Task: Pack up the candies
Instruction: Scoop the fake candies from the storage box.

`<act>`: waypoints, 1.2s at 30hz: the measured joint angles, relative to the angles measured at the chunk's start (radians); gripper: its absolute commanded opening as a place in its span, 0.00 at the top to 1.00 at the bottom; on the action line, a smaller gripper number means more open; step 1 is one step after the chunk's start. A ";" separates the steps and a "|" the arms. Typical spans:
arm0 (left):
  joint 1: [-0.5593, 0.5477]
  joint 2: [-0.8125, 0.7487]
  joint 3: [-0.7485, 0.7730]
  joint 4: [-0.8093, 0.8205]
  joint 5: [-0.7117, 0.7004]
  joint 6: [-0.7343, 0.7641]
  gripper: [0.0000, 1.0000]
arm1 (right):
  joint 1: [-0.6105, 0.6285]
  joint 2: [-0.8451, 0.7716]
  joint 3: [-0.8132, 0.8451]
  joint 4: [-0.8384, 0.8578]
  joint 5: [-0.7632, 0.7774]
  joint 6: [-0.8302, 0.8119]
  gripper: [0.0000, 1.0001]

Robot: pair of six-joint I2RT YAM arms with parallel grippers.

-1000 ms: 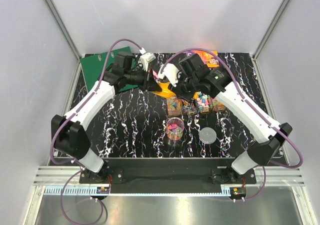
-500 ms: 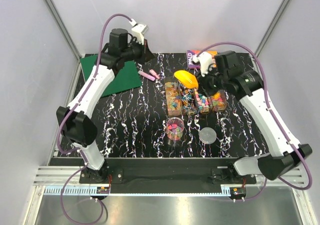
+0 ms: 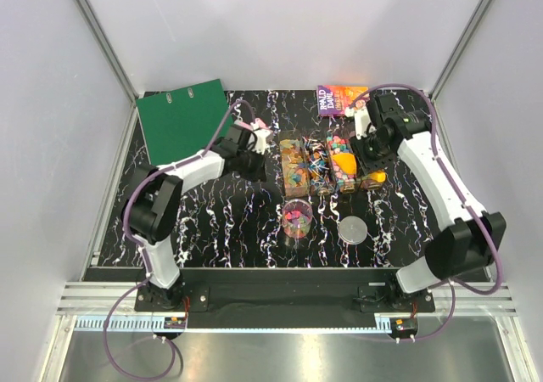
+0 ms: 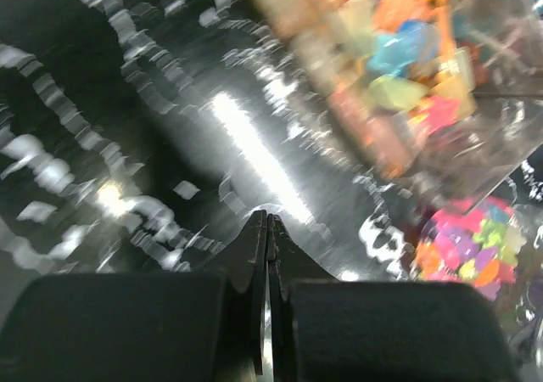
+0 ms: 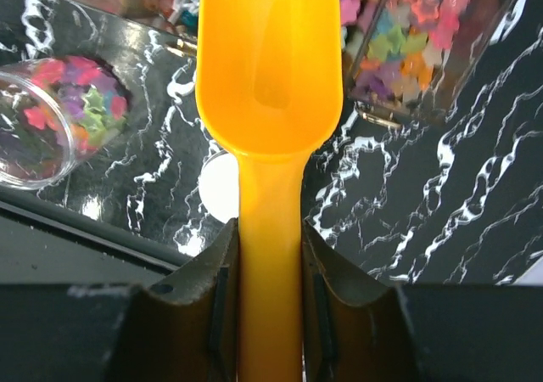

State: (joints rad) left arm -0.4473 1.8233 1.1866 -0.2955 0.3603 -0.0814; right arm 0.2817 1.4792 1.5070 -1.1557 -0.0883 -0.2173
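Top external view is showing a black marbled bench (image 3: pixel 212 221) carrying a row of clear boxes (image 3: pixel 307 176) at its middle, and the candies (image 3: pixel 296 176) are lying heaped inside them in pink, yellow, green, blue and orange. More candies are sitting in a clear cup (image 3: pixel 297 218) standing nearer the arm bases, just in front of the boxes. A round white lid (image 3: pixel 353 229) is lying flat to the right of the cup, apart from it.

The right pincer (image 3: pixel 366 154) is clenching the handle of a yellow scoop (image 3: pixel 344 160), whose bowl is hanging over the right-hand boxes. The right wrist is covering part of those boxes. In the right wrist view the scoop (image 5: pixel 270 76) is filling the centre, with the right pincer (image 5: pixel 270 238) pressing on its handle from both sides; it is hiding most of the lid (image 5: pixel 219 187), with the cup (image 5: pixel 51 119) to its left and a box of candies (image 5: pixel 416 34) to its upper right.

The left pincer (image 3: pixel 253 163) is hovering low beside the left end of the boxes, clenched on nothing. In the blurred left wrist view, the left pincer (image 4: pixel 268 222) is showing its fingers pressed together above bare bench.

A green binder (image 3: pixel 182 119) is lying at the far left corner, a purple and orange book (image 3: pixel 339 99) at the far edge, and something small and pink (image 3: pixel 259 126) is lying beside the left wrist
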 measured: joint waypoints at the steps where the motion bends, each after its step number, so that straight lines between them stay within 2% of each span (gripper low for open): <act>1: -0.013 0.009 0.000 0.020 0.001 -0.007 1.00 | -0.011 0.021 0.008 -0.015 0.002 0.004 1.00; 8: -0.042 0.066 0.018 0.131 0.006 -0.060 1.00 | -0.050 0.155 0.110 -0.122 0.001 0.017 1.00; 16: -0.070 0.129 0.073 0.128 0.023 -0.078 1.00 | -0.109 0.279 0.234 -0.171 0.021 0.023 1.00; 30: -0.119 0.214 0.166 0.040 0.037 -0.088 1.00 | -0.122 0.302 0.191 -0.178 0.047 0.008 1.00; 36: -0.187 0.228 0.202 0.041 0.055 -0.101 1.00 | -0.122 0.290 0.135 -0.176 0.071 0.001 1.00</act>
State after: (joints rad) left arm -0.6338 2.0510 1.3888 -0.2543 0.4152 -0.1822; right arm 0.1600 1.7687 1.6417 -1.3319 -0.0177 -0.2165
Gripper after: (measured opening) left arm 0.008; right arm 0.327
